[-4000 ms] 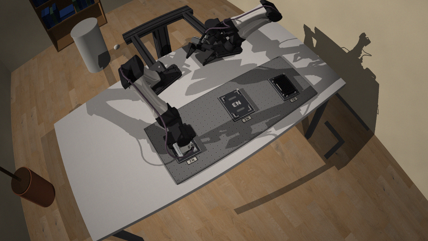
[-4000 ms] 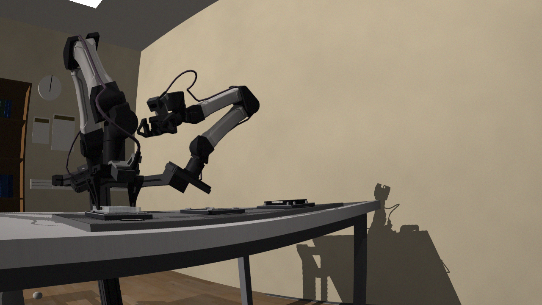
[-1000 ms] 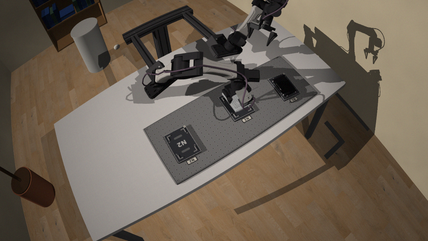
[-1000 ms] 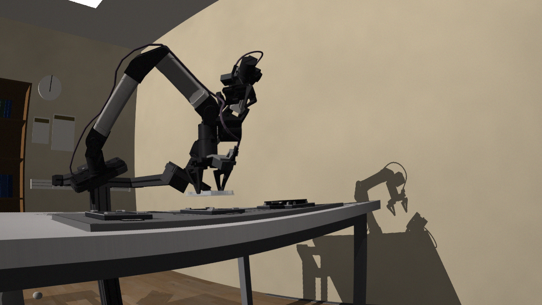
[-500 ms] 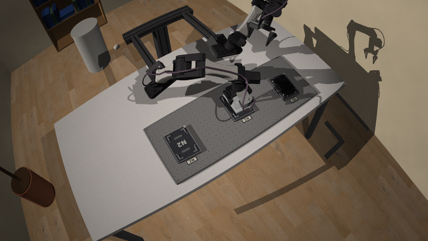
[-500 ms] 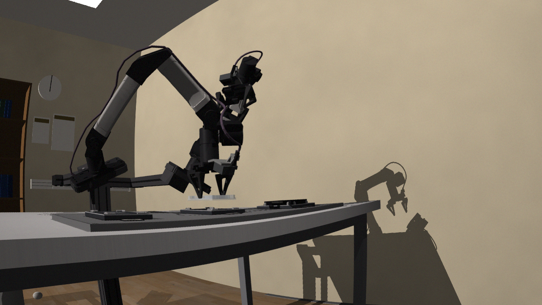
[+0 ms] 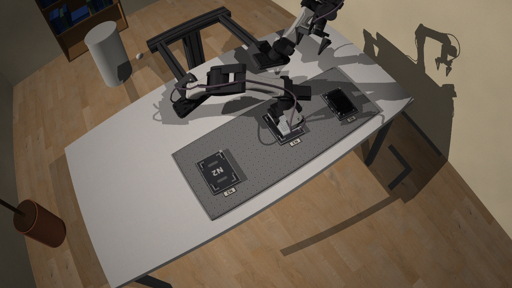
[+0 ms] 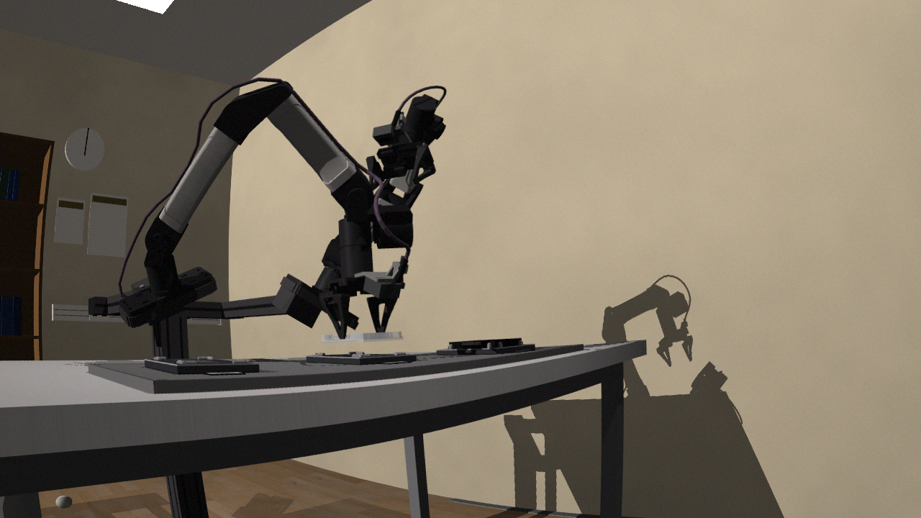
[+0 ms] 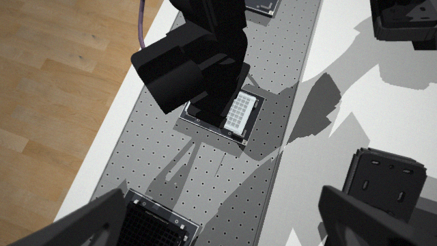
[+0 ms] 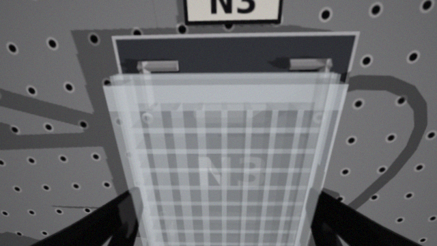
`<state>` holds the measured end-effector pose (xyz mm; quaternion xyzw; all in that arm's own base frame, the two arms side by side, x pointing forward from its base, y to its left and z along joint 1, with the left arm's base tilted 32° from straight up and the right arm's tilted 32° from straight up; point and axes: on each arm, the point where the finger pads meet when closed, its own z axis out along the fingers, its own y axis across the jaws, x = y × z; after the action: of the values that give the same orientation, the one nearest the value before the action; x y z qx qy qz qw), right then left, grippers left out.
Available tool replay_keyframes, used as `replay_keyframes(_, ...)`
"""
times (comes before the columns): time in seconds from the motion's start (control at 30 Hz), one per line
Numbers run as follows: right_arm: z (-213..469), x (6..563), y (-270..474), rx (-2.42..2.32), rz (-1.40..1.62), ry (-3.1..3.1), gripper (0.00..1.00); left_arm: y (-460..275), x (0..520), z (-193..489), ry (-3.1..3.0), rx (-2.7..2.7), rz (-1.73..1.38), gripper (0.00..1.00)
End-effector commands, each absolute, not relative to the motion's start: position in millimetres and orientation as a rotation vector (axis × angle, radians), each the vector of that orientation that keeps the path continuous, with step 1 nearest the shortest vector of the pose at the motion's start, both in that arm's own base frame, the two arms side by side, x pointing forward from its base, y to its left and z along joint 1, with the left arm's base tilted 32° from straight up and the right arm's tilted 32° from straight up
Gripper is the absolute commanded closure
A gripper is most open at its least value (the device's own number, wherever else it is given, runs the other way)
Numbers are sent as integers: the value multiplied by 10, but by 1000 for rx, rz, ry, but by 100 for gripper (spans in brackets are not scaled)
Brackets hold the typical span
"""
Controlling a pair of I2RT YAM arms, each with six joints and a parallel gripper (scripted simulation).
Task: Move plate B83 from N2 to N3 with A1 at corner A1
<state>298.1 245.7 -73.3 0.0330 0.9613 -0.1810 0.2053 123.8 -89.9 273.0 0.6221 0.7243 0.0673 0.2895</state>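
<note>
The right gripper's fingers [image 8: 380,315] are closed on the two long sides of the clear plate [image 10: 225,143] [image 8: 362,336] [image 7: 285,126] [image 9: 241,111], which hangs level just above nest N3 [image 10: 235,51] [image 8: 360,358] [image 7: 283,139] [image 9: 252,119]. The N3 sign [image 10: 233,10] [image 7: 295,142] lies beside that nest. Farther out, a black plate [image 7: 339,101] [image 8: 486,342] [image 9: 150,225] sits on nest N1 [image 7: 344,116] [image 8: 522,348] [image 9: 191,226]. Nest N2 [image 7: 217,171] [image 8: 201,365] is unoccupied. The left gripper [image 7: 312,43] [image 9: 222,197], fingers wide with nothing between them, is up away from the worktop [image 7: 118,171] [image 8: 309,412].

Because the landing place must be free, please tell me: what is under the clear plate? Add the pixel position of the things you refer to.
Under the clear plate [image 7: 285,126] [image 8: 362,336] [image 9: 241,111] [image 10: 225,164] is nest N3 [image 7: 283,142] [image 8: 360,358] [image 9: 254,117] [image 10: 235,48]; its end by the N3 sign is in view.
</note>
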Motion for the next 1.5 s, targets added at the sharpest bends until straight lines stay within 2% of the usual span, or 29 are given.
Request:
replay_keyframes(0.0,-872,3030,2347,88,-530,2685,20,-910,1235,2755,1930,1663,171,0)
replay_keyframes(0.53,-1091,3094,2212,106,-577,2704,20,-910,1235,2755,1930,1663,171,0)
replay_keyframes(1.47,-680,3019,2578,83,-515,2689,20,-910,1235,2755,1930,1663,171,0)
